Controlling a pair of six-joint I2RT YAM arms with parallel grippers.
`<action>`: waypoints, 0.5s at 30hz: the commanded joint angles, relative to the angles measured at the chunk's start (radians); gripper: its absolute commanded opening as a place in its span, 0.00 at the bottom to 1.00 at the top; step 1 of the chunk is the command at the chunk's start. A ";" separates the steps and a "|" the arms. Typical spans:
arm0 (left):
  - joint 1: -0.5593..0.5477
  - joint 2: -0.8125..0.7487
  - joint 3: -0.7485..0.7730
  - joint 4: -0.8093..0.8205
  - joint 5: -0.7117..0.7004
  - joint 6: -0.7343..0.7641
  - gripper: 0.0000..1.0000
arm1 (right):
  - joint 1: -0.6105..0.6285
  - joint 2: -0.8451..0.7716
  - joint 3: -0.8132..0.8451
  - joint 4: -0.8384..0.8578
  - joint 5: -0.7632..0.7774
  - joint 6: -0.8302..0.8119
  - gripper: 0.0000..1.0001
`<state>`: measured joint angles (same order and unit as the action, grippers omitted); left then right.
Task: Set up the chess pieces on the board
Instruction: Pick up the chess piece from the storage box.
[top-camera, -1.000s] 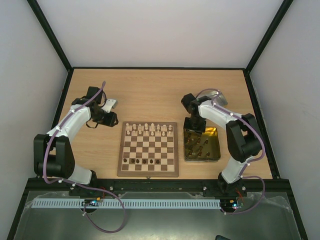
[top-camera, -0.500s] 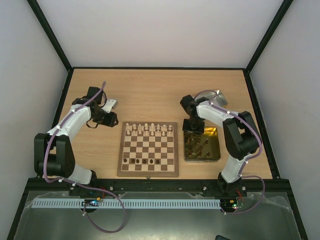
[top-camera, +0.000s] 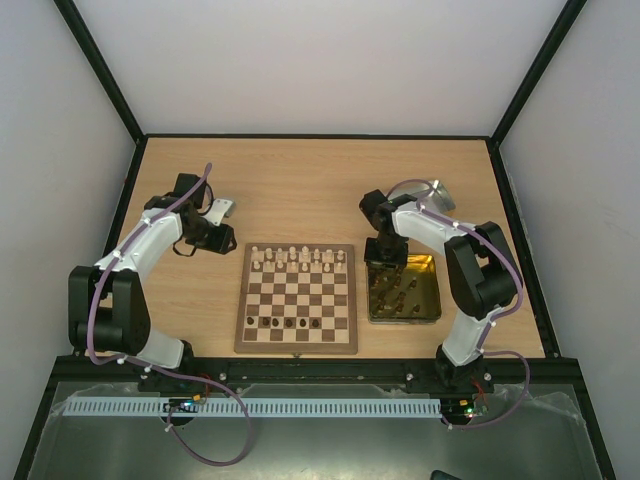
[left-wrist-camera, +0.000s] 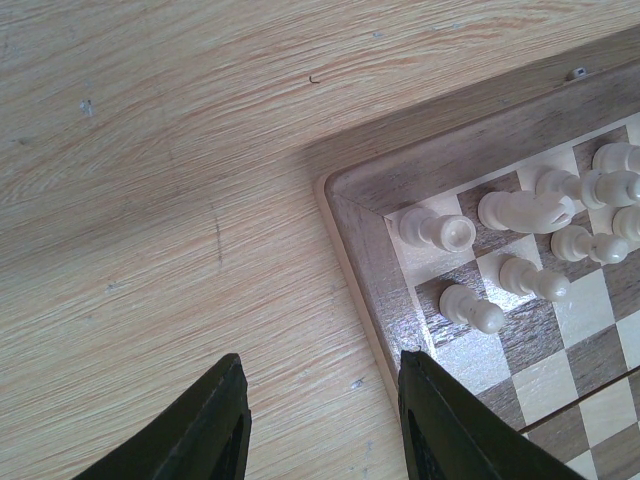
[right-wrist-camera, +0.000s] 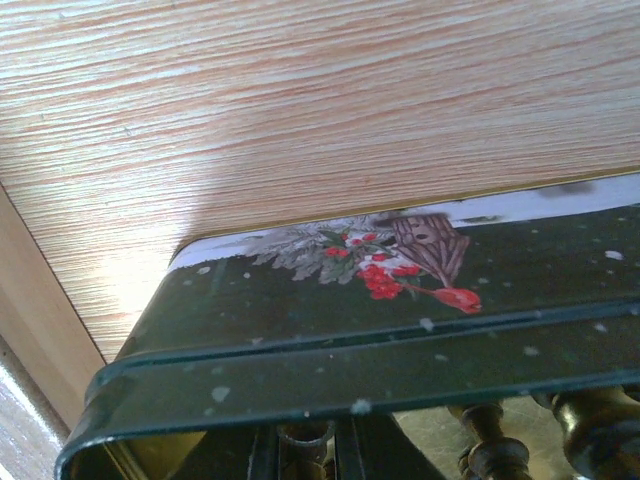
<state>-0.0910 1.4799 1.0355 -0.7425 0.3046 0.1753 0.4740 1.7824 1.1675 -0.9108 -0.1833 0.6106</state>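
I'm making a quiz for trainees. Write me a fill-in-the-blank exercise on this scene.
1. The pieces on the board's far rows are all ___ in colour.
2. The tin lies on the board's ___ side.
3. The left end effector is ___, holding nothing.
4. The right end effector hangs at the far end of the ___.

Missing words: cream; right; open; tin.

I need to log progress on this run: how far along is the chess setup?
About two thirds of the way. Done: pale pieces stand along the two far rows of the board; six dark pieces sit on the second row from the near edge. In hand: the right gripper hangs at the far end of the tin, its grip hidden; the left gripper is open beside the board. Left: the dark men in the tin.
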 joint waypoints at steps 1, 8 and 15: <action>-0.001 -0.001 -0.011 0.000 -0.001 0.001 0.42 | 0.006 -0.018 0.024 -0.047 0.034 -0.004 0.02; -0.001 -0.012 -0.013 0.002 -0.003 0.001 0.42 | 0.015 -0.060 0.090 -0.131 0.091 -0.015 0.02; -0.001 -0.015 -0.008 0.002 0.000 0.001 0.42 | 0.050 -0.118 0.107 -0.191 0.090 -0.006 0.02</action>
<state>-0.0910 1.4796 1.0325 -0.7410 0.3046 0.1753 0.5014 1.7191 1.2522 -1.0157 -0.1181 0.6056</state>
